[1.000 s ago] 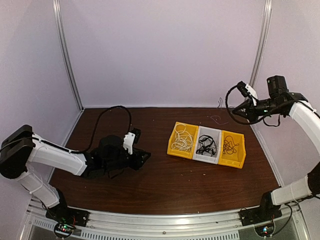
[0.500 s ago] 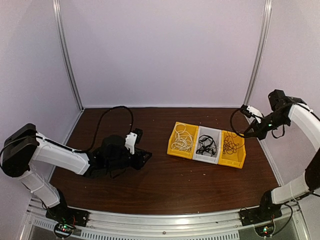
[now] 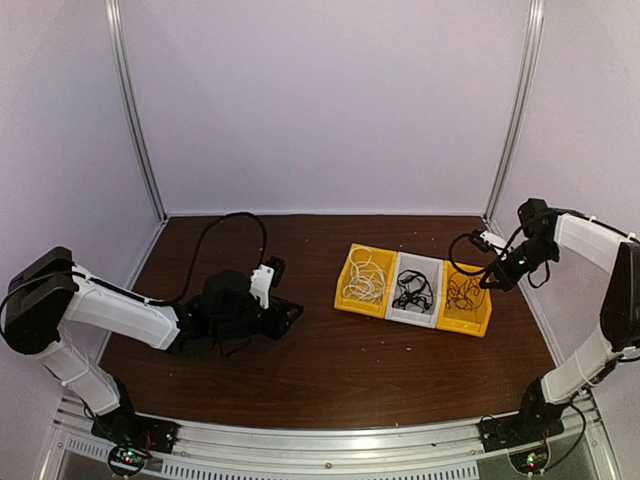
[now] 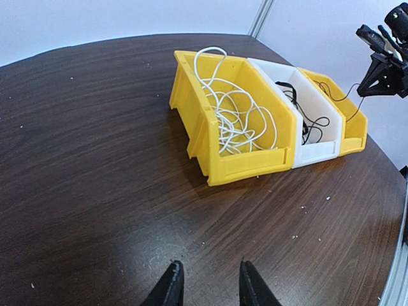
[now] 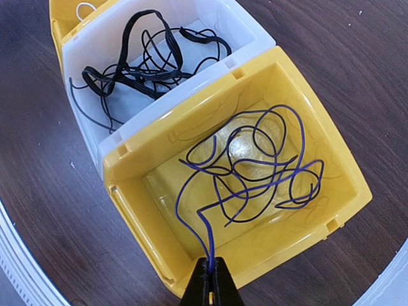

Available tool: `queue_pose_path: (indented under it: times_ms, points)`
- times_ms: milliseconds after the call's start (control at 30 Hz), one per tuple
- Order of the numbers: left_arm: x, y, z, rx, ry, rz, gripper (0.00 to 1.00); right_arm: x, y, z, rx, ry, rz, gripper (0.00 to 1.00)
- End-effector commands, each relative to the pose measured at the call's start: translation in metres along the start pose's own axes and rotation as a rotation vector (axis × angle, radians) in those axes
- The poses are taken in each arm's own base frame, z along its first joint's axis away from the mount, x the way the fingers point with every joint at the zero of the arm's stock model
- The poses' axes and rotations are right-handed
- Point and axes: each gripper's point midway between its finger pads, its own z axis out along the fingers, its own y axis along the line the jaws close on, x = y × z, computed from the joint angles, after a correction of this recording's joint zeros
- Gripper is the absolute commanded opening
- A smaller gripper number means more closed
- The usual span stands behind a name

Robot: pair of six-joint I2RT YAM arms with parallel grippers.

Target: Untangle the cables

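Right wrist view: right gripper [image 5: 210, 271] pinches the dark blue cable [image 5: 255, 169] coiled in the right yellow bin [image 5: 137, 220]; left gripper [image 4: 207, 284] hovers narrowly parted, empty, left of the bins.

Pinched fingers [image 5: 210, 280] hold dark cable [image 5: 255, 169] above yellow bin [image 5: 331, 159].

Dark brown wood-grain table [image 3: 330, 370], surface flecked with pale specks. Three open bins stand on it side by side, touching, right of centre: yellow bin [image 3: 364, 280], white bin [image 3: 416, 289], second yellow bin [image 3: 466, 299]. Row is angled slightly to the table's edges.
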Motion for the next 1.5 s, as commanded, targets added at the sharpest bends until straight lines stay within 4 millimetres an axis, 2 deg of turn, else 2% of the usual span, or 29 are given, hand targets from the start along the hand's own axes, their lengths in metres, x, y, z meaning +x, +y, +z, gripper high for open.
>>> queue_pose_path:
  times_ms: [0,400,600,700,833,1000,1200,1300,1400,1433,1467]
  points:
    - [-0.020,-0.005,-0.003,0.009,-0.059,0.003,0.31,-0.004,-0.008,0.016,0.027,-0.010,0.026,0.03]
    - [-0.020,-0.005,-0.005,0.006,-0.058,-0.003,0.31,0.005,-0.009,0.063,0.032,0.049,0.061,0.03]
    - [-0.022,-0.003,-0.010,-0.001,-0.067,-0.004,0.31,0.004,-0.017,0.068,0.056,0.050,0.094,0.03]
    - [-0.023,-0.001,-0.014,-0.014,-0.071,-0.002,0.31,0.003,-0.014,0.064,0.056,0.047,0.095,0.08]
    - [-0.026,0.004,-0.021,-0.041,-0.075,0.007,0.34,0.001,-0.011,0.050,0.076,0.039,0.088,0.25]
    - [-0.035,0.006,-0.030,-0.071,-0.068,0.038,0.39,-0.006,-0.007,0.021,0.115,0.037,0.083,0.46]
    - [-0.052,0.010,-0.040,-0.125,-0.058,0.062,0.55,-0.020,-0.002,-0.010,0.134,0.021,0.090,0.61]
    - [-0.060,0.026,-0.046,-0.217,-0.044,0.045,0.65,-0.040,-0.001,-0.032,0.162,-0.049,0.075,0.64]
    - [-0.075,0.048,-0.054,-0.310,-0.035,0.003,0.79,-0.072,-0.004,-0.066,0.240,-0.185,0.042,0.69]
    - [-0.080,0.057,-0.059,-0.346,-0.027,-0.013,0.85,-0.083,-0.006,-0.079,0.270,-0.238,0.030,0.74]
    - [-0.087,0.065,-0.065,-0.376,-0.026,-0.029,0.91,-0.094,-0.007,-0.091,0.302,-0.290,0.014,0.83]
